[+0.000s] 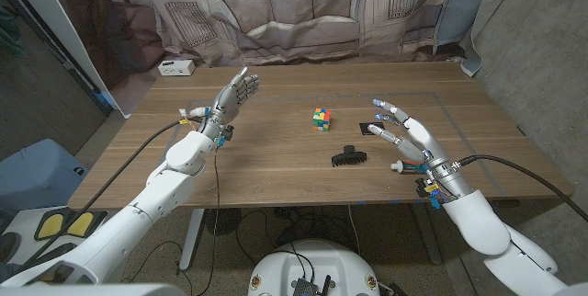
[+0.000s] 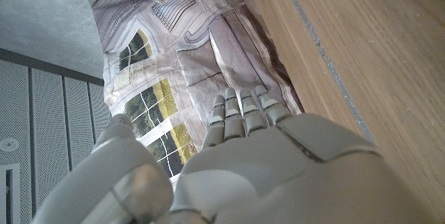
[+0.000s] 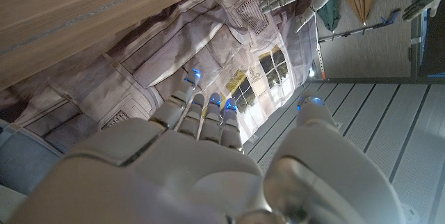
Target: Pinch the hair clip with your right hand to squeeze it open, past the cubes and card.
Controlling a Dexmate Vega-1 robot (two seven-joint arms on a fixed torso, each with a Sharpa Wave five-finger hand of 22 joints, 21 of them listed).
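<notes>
Here, no legible writing; right hand [image 1: 407,140] fingers apart near hair clip [image 1: 349,156]; left hand [image 1: 231,98] fingers apart.

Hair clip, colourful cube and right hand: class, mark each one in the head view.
hair clip [image 1: 349,156], head view, middle of its black body
colourful cube [image 1: 321,119], head view, front face
right hand [image 1: 410,142], head view, back of the hand

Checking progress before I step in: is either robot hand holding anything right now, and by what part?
Nothing is held. The right hand and left hand are both open above the table, and the hair clip lies untouched on the wood.
</notes>
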